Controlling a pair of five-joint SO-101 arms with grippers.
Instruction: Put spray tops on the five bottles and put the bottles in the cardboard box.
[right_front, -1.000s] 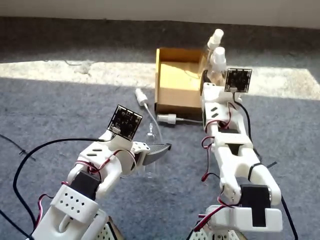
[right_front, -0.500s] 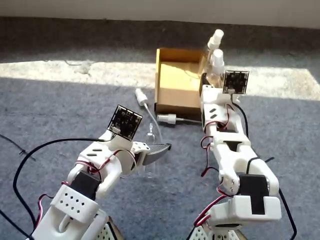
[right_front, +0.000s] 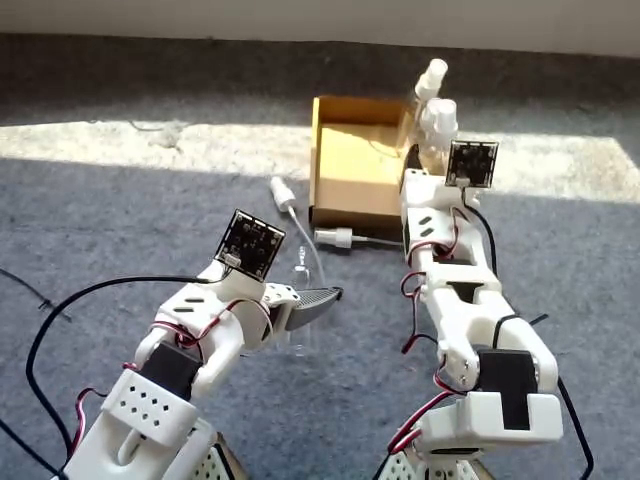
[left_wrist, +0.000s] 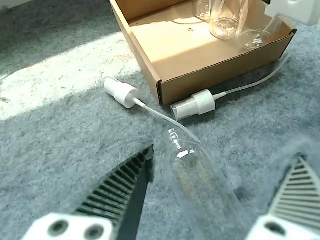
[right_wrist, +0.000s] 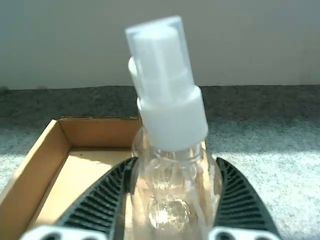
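The right end effector (right_wrist: 175, 167) is opening around a clear bottle (right_wrist: 170, 200), its two ribbed fingers at the bottle's sides just below the neck. This bottle stands upright and carries a white spray top (right_wrist: 167, 90). In the high view it sits at the far right corner of the cardboard box (left_wrist: 240, 60); whether its base rests on the box floor cannot be told. A second capped bottle (right_front: 432, 75) stands just behind it at the same corner. In the left wrist view, more clear bottles (left_wrist: 225, 22) stand inside the box in that corner, their upper parts cut off. The left end effector (left_wrist: 225, 155) is released, its jaws spread wide on either side of an uncapped bottle (left_wrist: 200, 175) that lies on the grey carpet (right_front: 150, 230), neck pointing toward the box; neither finger touches it. Two loose tops lie on the carpet between this bottle and the box: one (left_wrist: 120, 91) well apart from the box's near corner, its thin tube trailing toward the bottle's neck, the other (left_wrist: 195, 105) just beside the box's near wall, its tube running along that wall.
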